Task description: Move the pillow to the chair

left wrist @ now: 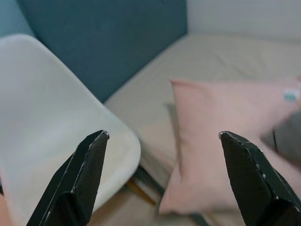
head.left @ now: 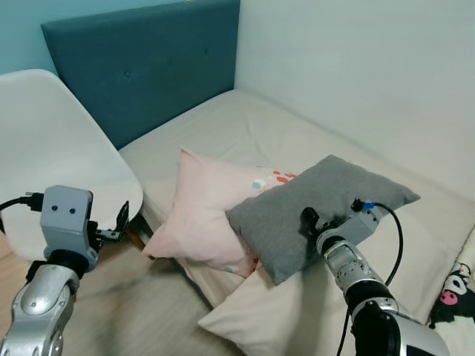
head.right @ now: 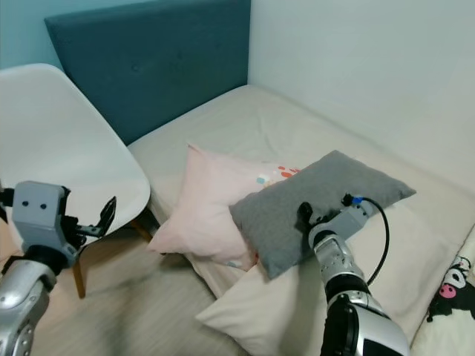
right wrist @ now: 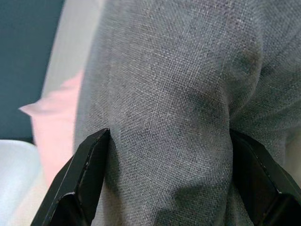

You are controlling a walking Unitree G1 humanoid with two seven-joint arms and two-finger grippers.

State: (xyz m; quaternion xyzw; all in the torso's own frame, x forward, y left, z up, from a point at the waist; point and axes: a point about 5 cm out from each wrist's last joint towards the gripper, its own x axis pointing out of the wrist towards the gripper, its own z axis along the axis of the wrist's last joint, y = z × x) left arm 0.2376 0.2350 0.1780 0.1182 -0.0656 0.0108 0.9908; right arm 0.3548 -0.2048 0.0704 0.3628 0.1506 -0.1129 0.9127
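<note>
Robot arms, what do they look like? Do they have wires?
Both arms are shiny silver with rounded joints. The left gripper sits on a grey box with two small dark dots. The right gripper has a grey wrist block with a looping black cable and a small blue plug. Fingers are long, flat and black.

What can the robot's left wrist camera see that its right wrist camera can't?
Left wrist view: the white chair, nearly the whole pink pillow, and the left gripper open in the air with nothing between its fingers.

Right wrist view: the grey pillow up close, bulging between the right gripper's spread fingers.

Both: the blue headboard, some bed, and at least a bit of the pink and grey pillows.
</note>
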